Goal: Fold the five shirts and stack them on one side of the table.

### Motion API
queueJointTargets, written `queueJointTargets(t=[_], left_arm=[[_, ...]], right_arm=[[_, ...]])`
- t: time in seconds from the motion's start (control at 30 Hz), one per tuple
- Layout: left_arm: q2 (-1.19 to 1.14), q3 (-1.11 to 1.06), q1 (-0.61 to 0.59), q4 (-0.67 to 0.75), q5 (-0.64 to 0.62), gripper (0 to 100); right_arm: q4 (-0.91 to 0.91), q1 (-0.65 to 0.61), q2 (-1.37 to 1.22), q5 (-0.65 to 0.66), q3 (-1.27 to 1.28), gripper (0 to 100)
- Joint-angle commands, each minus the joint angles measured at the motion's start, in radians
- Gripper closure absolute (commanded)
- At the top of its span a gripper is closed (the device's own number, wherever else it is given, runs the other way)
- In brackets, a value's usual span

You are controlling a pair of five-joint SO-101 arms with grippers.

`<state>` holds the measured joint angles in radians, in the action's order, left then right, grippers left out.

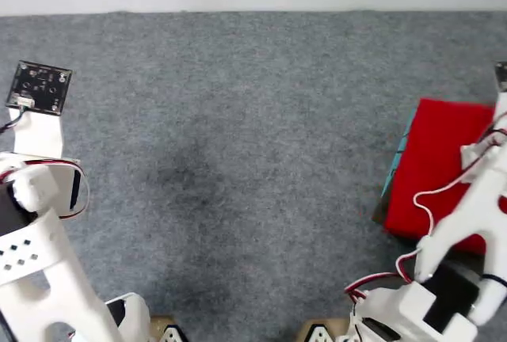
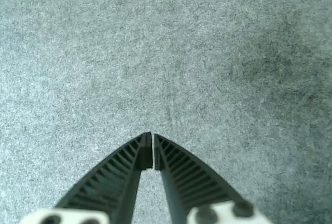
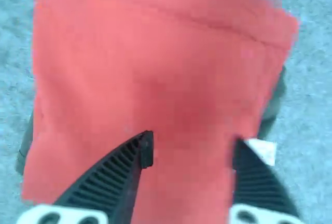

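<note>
Right gripper (image 3: pixel 194 151): fingers spread apart above the red shirt (image 3: pixel 155 68); whether they touch it cannot be told
Left gripper (image 2: pixel 153 151): tips pressed together, holding nothing; over the bare grey table (image 2: pixel 166 53), well apart from the red shirt
Right arm (image 1: pixel 467 215): stretched over the red shirt
Red shirt: folded flat, top of a stack on the table
High view: a teal edge (image 1: pixel 398 150) peeks out beside the red shirt; a dark layer (image 1: pixel 380 217) lies beneath

shirt stack (image 1: pixel 434 164) on table (image 1: pixel 238 120), far right
</note>
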<state>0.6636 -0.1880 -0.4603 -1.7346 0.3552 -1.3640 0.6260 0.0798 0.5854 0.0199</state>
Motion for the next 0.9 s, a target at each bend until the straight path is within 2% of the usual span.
queueJointTargets(t=[0.0,0.13,0.3,0.4,0.47,0.7,0.87], left_arm=[[0.015,0.004,0.0,-0.017,0.006,99],[0.015,0.004,0.0,-0.017,0.006,99],[0.015,0.004,0.0,-0.018,0.005,99],[0.017,0.004,0.0,-0.018,0.005,99],[0.018,0.004,0.0,-0.018,0.005,99],[0.02,0.004,0.0,-0.018,0.003,99],[0.021,0.004,-0.002,-0.018,0.003,99]], right_arm=[[0.015,0.012,0.11,0.009,-0.012,69.9],[-0.051,-0.025,0.156,0.003,-0.008,75.8],[-0.171,-0.122,0.114,0.003,-0.008,98.7],[-0.24,-0.15,0.058,-0.008,-0.006,96.5],[-0.255,-0.163,0.002,-0.048,-0.006,98.3],[-0.151,-0.183,-0.257,-0.095,-0.015,98.8],[-0.262,-0.203,-0.222,-0.092,-0.109,98.8]])
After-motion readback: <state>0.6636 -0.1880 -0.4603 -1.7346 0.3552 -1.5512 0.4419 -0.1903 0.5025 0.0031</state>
